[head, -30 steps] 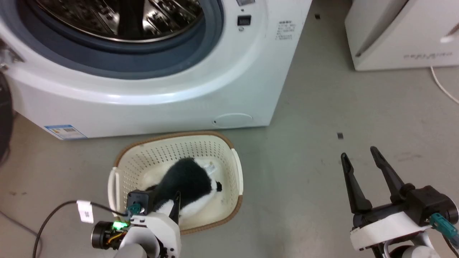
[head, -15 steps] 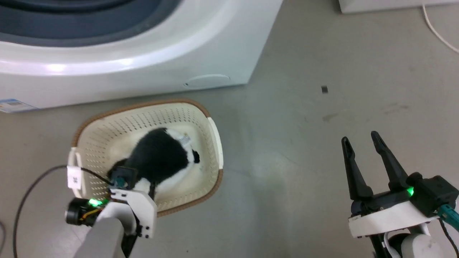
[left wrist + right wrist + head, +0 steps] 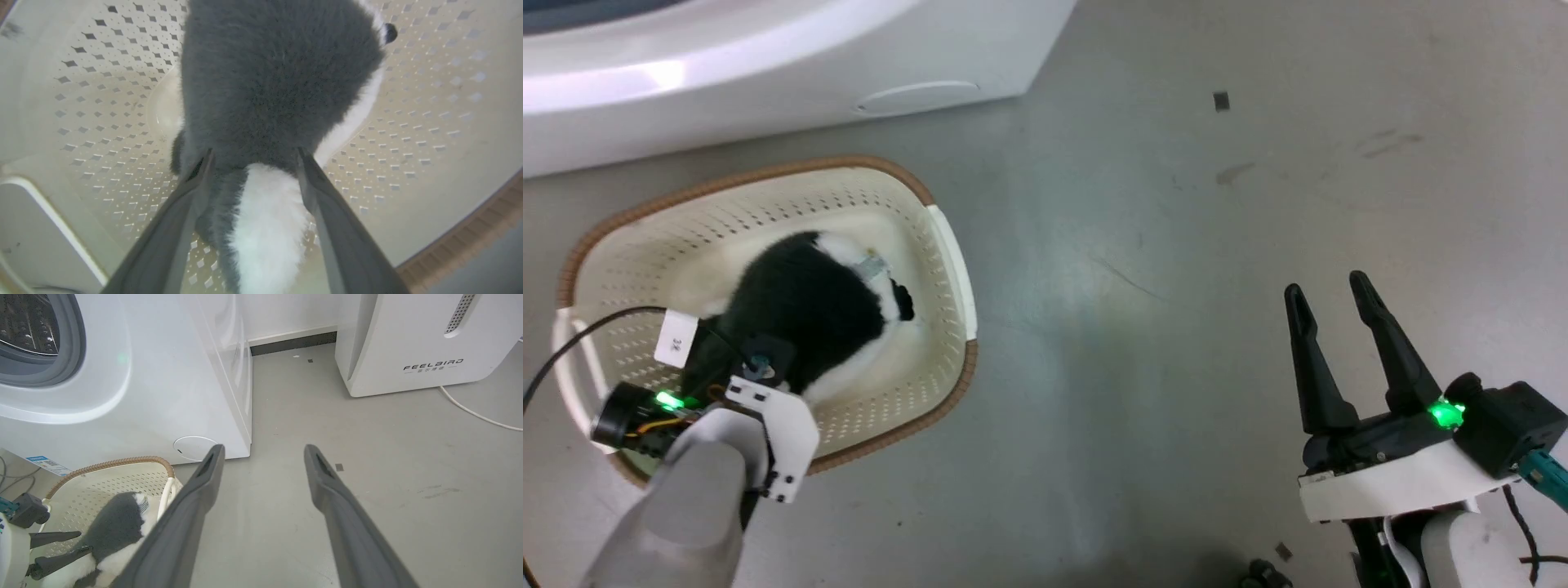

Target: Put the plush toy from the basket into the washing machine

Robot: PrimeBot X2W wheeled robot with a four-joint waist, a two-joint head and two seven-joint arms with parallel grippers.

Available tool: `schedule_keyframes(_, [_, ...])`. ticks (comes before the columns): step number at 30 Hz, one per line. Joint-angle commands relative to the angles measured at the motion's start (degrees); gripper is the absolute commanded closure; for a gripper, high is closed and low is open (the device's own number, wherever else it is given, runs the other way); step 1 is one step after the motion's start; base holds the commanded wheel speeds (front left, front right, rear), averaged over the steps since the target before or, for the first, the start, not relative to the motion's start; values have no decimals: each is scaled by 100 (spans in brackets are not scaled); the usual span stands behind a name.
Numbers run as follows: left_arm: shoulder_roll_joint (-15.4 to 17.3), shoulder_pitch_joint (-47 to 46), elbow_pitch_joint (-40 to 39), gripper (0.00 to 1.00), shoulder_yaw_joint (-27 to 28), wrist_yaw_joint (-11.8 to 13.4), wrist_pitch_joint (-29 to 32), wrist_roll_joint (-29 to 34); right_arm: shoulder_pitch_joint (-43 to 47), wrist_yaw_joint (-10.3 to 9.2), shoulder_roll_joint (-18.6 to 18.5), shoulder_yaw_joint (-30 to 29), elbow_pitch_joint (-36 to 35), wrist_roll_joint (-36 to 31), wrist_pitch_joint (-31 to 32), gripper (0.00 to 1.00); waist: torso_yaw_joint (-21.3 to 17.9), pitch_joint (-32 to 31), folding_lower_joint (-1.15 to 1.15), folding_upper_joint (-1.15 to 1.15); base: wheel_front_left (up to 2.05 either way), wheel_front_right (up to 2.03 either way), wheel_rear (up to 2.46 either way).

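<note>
Left pincer (image 3: 254,152), unclenched, straddles the plush toy (image 3: 800,310) at the basket's (image 3: 768,170) seven o'clock; lifting it and loading the washing machine (image 3: 768,73) remain.

On my feed the left gripper (image 3: 254,152) has two long dark grey fingers tapering to blunt tips. Behind them I see a white wrist bracket (image 3: 776,425) dotted with small dark screws and a pale grey forearm (image 3: 686,514). There is also a round black module (image 3: 611,423) with a left green light (image 3: 668,400) and orange wires, and a black cable (image 3: 580,327) carrying a white tag (image 3: 676,341). The right gripper (image 3: 1325,284) matches: black fingers, a white base plate (image 3: 1388,490), a right green light (image 3: 1445,414), a black block (image 3: 1511,425) and a teal connector (image 3: 1543,480).
</note>
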Motion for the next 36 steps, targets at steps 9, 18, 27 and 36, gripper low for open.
schedule_keyframes(9, [410,-753,671,0,-383,25,142,72,-208,-5,0,182,-10,316,-152,0,-334,656,-1,0,0,0,0])
schedule_keyframes(18, [546,-1235,1215,100,-617,-21,13,-61,-374,-5,0,249,25,526,-260,0,-498,1081,-1,0,0,0,0])
schedule_keyframes(27, [383,-1151,1348,100,-590,-15,-308,-294,-403,-5,0,185,102,485,-284,0,-415,780,-1,0,0,0,0])
schedule_keyframes(36, [-60,-735,1315,100,-476,-44,-913,-609,-279,-5,0,-5,259,240,-284,0,-73,-147,-1,0,0,0,0])
